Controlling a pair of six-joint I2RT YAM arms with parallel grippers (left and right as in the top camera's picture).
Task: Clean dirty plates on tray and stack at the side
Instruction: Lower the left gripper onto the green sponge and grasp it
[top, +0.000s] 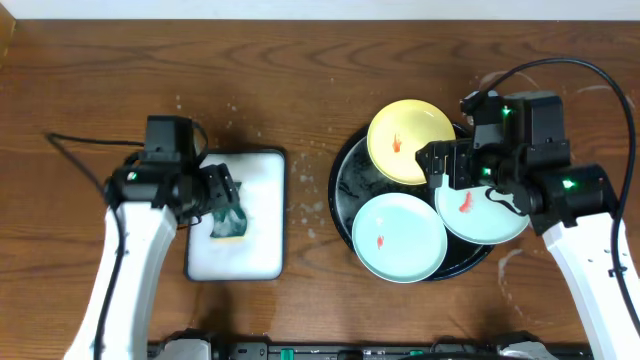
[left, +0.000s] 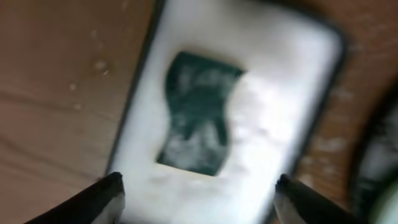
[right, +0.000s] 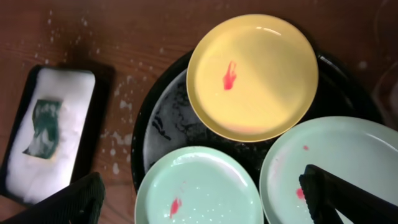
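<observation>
The black tray (top: 341, 190) holds a yellow plate (top: 411, 140) at the back and a mint plate (top: 398, 237) at the front. A second mint plate (top: 485, 215) lies on its right rim. Each plate has a red smear. My right gripper (top: 445, 168) hovers open above the plates. In the right wrist view its fingers (right: 202, 193) straddle the front mint plate (right: 199, 186), with the right finger over the second mint plate (right: 348, 149). The yellow plate (right: 252, 78) and the tray (right: 165, 130) also show there. My left gripper (top: 222, 195) is open above a green sponge (top: 230, 225).
The white sponge tray (top: 260, 170) with a black rim lies left of the black tray, full of foam. In the left wrist view the open fingers (left: 198, 196) hang over the sponge (left: 198, 112). Water drops dot the wooden table between the trays.
</observation>
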